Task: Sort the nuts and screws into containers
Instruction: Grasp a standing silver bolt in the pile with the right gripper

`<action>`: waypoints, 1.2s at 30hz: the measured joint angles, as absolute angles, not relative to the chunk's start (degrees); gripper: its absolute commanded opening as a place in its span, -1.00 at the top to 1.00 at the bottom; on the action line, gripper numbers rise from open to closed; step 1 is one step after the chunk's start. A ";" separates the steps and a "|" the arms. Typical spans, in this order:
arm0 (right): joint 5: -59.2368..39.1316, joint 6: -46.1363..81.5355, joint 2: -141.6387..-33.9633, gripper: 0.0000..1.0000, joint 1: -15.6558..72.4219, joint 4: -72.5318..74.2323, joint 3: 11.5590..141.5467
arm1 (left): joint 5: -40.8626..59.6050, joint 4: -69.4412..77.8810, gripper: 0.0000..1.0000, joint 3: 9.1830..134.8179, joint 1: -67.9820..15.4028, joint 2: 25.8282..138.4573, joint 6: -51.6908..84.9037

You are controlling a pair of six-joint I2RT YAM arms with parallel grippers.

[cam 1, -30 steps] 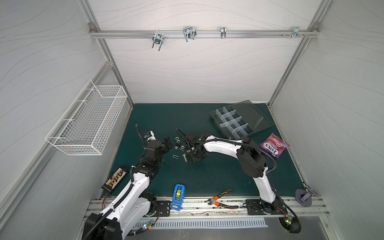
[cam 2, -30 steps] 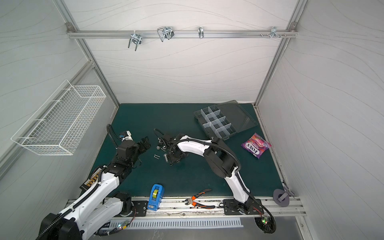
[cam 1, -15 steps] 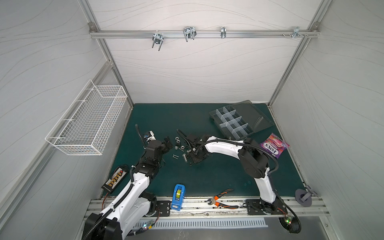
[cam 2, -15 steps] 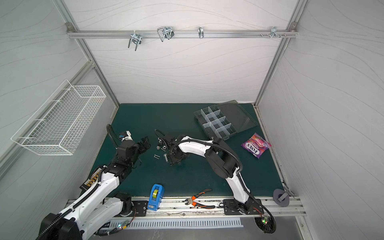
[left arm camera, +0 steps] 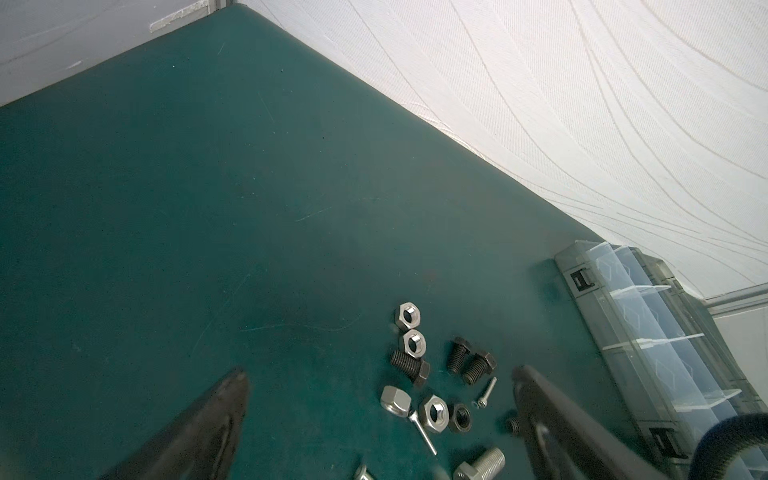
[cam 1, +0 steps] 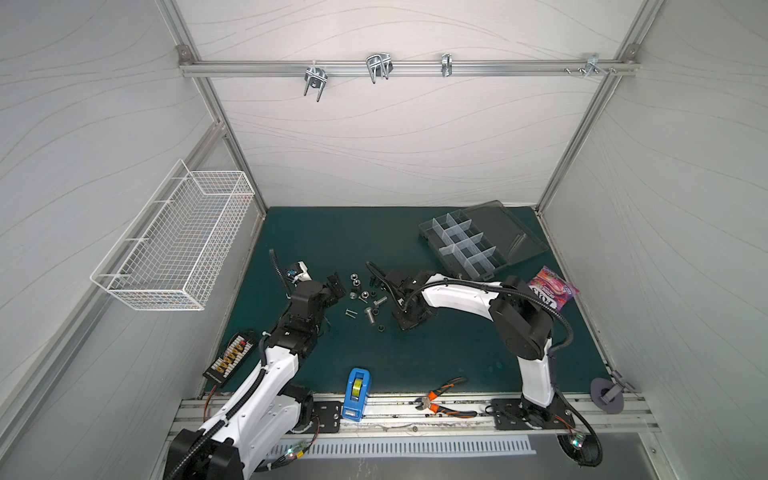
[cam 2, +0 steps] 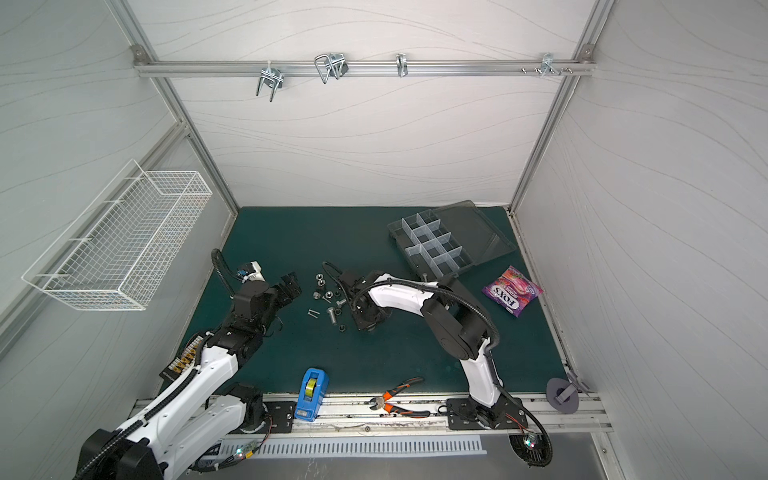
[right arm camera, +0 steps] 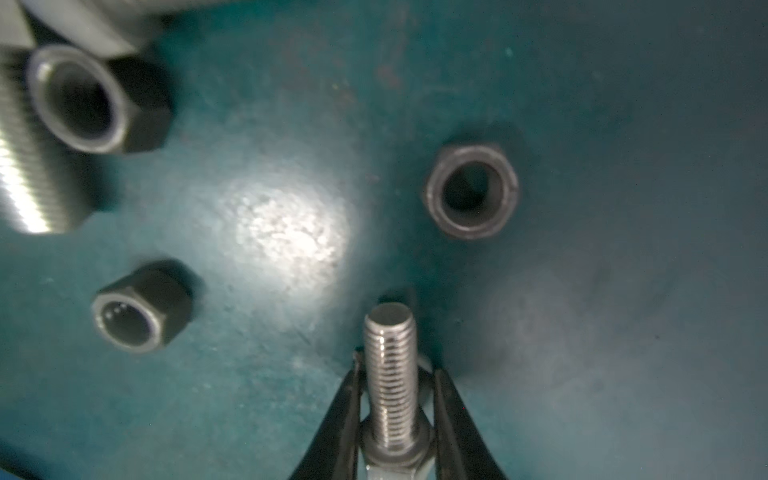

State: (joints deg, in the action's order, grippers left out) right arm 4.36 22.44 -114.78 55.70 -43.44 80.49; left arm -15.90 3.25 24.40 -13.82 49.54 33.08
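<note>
None of the screws and nuts (cam 1: 365, 296) sits in the containers (cam 1: 464, 246) yet, their compartments looking empty; the heap lies mid-worktop (cam 1: 415, 353), the right pincer (right arm camera: 395, 399) clamped narrow on one silver bolt (right arm camera: 390, 332), the left pincer (left arm camera: 378, 374) gaping wide nearby.

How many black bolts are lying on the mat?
3 black bolts: one beside a silver nut, two side by side nearer the organizer. More may hide behind the fingers.
</note>
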 measured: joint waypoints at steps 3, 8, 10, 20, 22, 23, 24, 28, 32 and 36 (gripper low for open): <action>4.08 22.17 -114.78 0.84 55.57 -43.55 80.47 | -15.90 3.22 -0.99 24.40 -13.82 49.54 33.08; 4.12 21.10 -115.22 0.69 55.53 -44.05 81.06 | -15.92 3.16 -0.99 24.40 -13.82 49.32 33.08; 4.19 20.88 -115.52 0.60 55.51 -44.56 81.54 | -15.94 3.05 -0.99 24.40 -13.82 49.19 33.08; 4.47 18.87 -118.08 0.42 55.44 -48.36 85.27 | -15.97 2.92 -0.99 24.40 -13.82 49.21 33.08; 4.58 18.37 -118.72 0.38 55.44 -49.17 86.13 | -15.97 2.92 -0.99 24.40 -13.82 49.25 33.08; 4.64 18.15 -119.04 0.34 55.44 -49.60 86.56 | -15.94 2.92 -0.99 24.40 -13.82 49.28 33.08; 4.73 17.98 -119.28 0.31 55.46 -49.93 86.94 | -15.94 2.92 -0.99 24.40 -13.82 49.32 33.08; 4.62 17.50 -119.68 0.25 55.57 -50.35 87.50 | -15.94 2.92 -0.99 24.40 -13.82 49.36 33.08; 4.80 17.21 -119.85 0.43 55.57 -50.63 87.77 | -15.90 2.92 -0.99 24.40 -13.82 49.78 33.08; 5.23 16.53 -120.01 0.63 55.42 -50.15 88.29 | -15.86 2.92 -0.99 24.40 -13.82 50.09 33.08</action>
